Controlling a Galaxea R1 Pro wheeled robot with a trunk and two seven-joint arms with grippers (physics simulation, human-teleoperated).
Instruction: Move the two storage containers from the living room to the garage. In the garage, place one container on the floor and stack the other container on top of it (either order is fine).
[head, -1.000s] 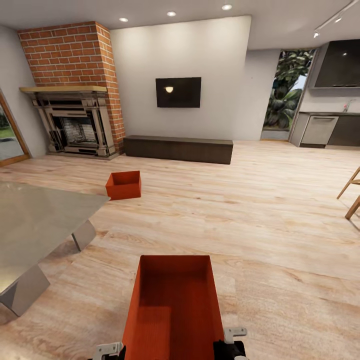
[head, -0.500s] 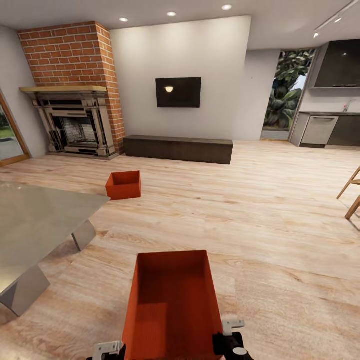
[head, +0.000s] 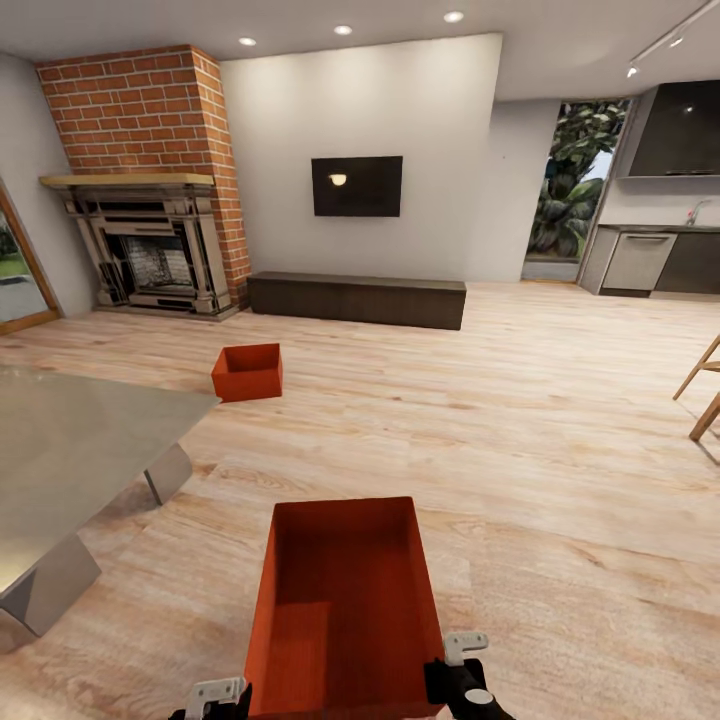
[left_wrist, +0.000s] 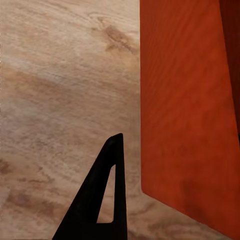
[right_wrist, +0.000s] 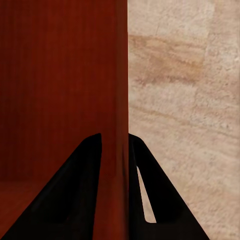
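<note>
One red-orange storage container (head: 345, 600) is right in front of me over the light wood planks of the living room. My right gripper (right_wrist: 115, 137) is shut on its right wall, one finger on each face of that wall. My left gripper (head: 215, 692) is at the container's left side. One of its fingers (left_wrist: 107, 195) stands just outside the container's wall (left_wrist: 185, 110) with a narrow gap, and the other finger is hidden. The second storage container (head: 247, 371) rests on the planks farther off, toward the brick fireplace (head: 150, 180).
A low grey table (head: 70, 450) juts in from the left, between me and the far container. A dark low bench (head: 356, 297) runs under the wall TV (head: 357, 185). Wooden chair legs (head: 703, 390) show at the right edge, and bare planks stretch ahead and to the right.
The near container has risen slightly in the head view, and the right gripper has come up with it. The left gripper has barely moved.
</note>
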